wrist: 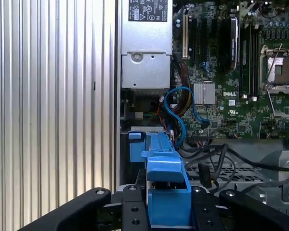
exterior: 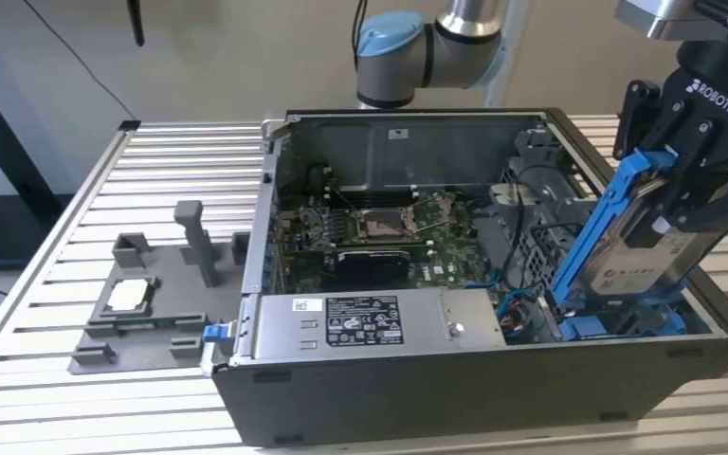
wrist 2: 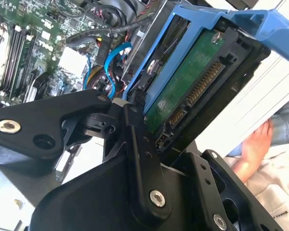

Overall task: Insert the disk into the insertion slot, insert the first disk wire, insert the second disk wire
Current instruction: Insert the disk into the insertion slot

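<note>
In the exterior view the gripper [exterior: 667, 204] clamps its jaws on the disk [exterior: 629, 265], held steeply tilted over the computer case [exterior: 465, 389], at its end on the exterior view's right. In the second wrist view the disk's green circuit board [wrist 2: 183, 82] faces the camera, and a person's hand [wrist 2: 253, 149] lies outside the case. In the first wrist view the disk's blue frame [wrist: 166, 187] hangs over the case's interior, near the power-supply box [wrist: 144, 53].
</note>
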{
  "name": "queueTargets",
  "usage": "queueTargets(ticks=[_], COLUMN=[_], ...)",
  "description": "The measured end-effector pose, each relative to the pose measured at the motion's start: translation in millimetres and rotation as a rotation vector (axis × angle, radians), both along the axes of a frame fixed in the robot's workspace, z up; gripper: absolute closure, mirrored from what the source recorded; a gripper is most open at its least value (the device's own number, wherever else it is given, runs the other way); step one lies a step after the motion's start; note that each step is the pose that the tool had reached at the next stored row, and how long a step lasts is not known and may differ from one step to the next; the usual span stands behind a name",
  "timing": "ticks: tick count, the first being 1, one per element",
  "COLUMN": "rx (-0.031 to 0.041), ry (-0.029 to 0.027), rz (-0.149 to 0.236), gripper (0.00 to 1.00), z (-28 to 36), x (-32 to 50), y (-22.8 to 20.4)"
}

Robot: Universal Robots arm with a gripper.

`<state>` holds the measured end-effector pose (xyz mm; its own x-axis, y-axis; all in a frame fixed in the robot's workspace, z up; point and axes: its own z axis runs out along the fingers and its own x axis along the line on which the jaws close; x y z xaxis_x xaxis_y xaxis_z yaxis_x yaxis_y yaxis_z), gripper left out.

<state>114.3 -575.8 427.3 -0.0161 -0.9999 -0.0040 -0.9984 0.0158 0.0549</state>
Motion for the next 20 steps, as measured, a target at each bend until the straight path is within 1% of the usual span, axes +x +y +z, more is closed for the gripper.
queueTargets(ticks=[8, 17, 20], rx=[0.0001, 0.0017, 0.0072], ry=[0.0000, 0.0000, 0.0000], rz=[0.000, 0.003, 0.004], gripper=[0.67, 0.67, 0.67], z=[-1.5, -8.4, -11.4], x=[0.0, 1.9, 2.0], y=[0.0, 0.0, 0.0])
